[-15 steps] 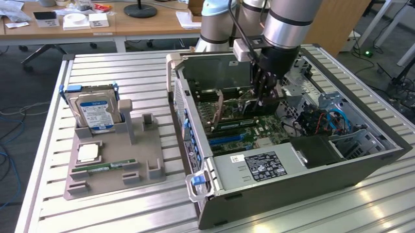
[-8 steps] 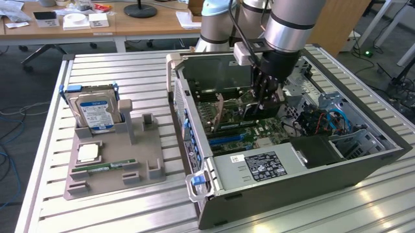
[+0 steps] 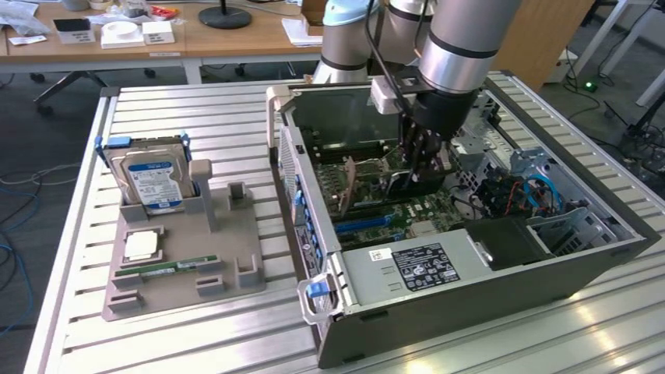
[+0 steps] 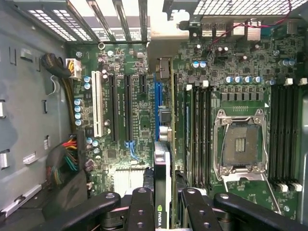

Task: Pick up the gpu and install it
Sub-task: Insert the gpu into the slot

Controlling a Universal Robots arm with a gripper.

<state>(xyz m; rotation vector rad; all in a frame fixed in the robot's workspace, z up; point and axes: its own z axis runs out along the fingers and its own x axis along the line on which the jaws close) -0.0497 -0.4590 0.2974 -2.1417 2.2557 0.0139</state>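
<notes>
- As it carries everything else, the ribbed aluminium bench [image 3: 187, 109] comes first. On it stand an open computer case and a parts holder, close beside each other.
- The grey metal computer case [image 3: 457, 312] lies on its side with the panel off, so its inside faces up.
- The silver-and-black robot arm [image 3: 462, 47] reaches down from above into the middle of the case.
- The grey plastic parts holder [image 3: 239, 257] sits towards the exterior view's left. It carries a silver hard drive with a blue-white label [image 3: 154, 183] and a narrow green memory stick [image 3: 167, 269]. No card rests in it, so the pick-up looks done.
- The green motherboard [image 4: 240, 53] covers the case floor, with an empty silver processor socket [image 4: 240, 144] well to one side of the card.
- The gpu [image 4: 162, 163], a flat card with a green circuit board and a black cooler, is inside the case. It hangs edge-down over the motherboard [image 3: 400, 183], and its silver end bracket points at the slotted rear wall.
- The black end effector [image 4: 164, 195] is clamped on the gpu's upper edge, one finger on each face [image 3: 424, 160].
- The blue expansion slot [image 4: 157, 101] runs just beside the card's lower edge and parallel to it. Whether the card has entered the slot cannot be told. The install looks to be at the alignment or seating stage, and the card has not been released.
</notes>
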